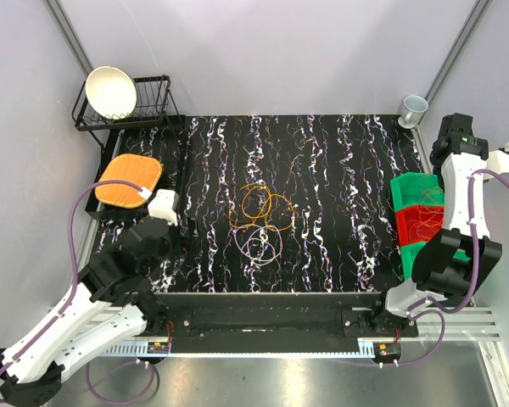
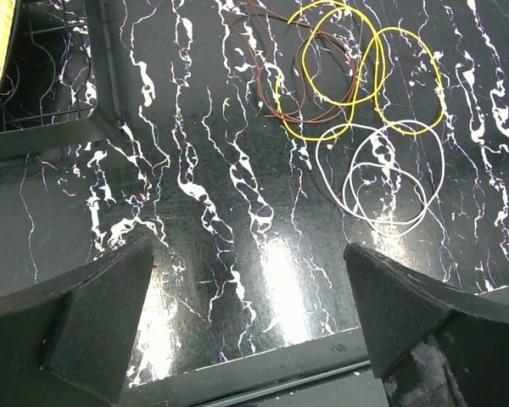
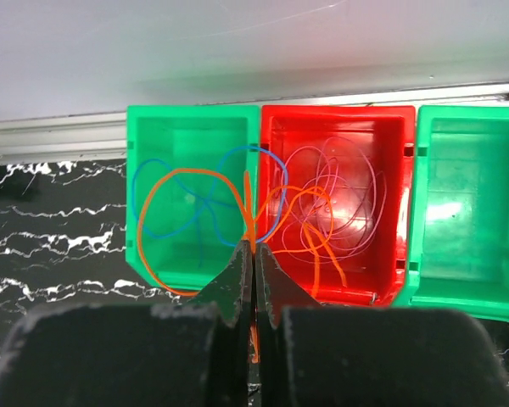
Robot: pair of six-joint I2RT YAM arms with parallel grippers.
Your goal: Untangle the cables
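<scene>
A heap of cables (image 1: pixel 259 219) lies in loose loops mid-table: yellow loops (image 2: pixel 356 76), a reddish-brown one (image 2: pixel 299 85) and pale whitish ones (image 2: pixel 390 178). My left gripper (image 2: pixel 254 314) hangs open above the table's near edge, short of the heap, nothing between its fingers (image 2: pixel 93 314). My right gripper (image 3: pixel 254 248) is shut on an orange cable (image 3: pixel 249 208) above the bins; that cable loops across a green bin (image 3: pixel 153 119) and the red bin (image 3: pixel 339 114). A blue cable (image 3: pixel 134 197) lies in that green bin, a pale purple one (image 3: pixel 339 195) in the red.
Another green bin (image 3: pixel 467 127) stands beside the red one; the bins (image 1: pixel 416 191) line the table's right edge. A dish rack (image 1: pixel 144 119) with a white bowl (image 1: pixel 110 91) sits back left, an orange pad (image 1: pixel 129 180) before it. A cup (image 1: pixel 413 108) stands back right.
</scene>
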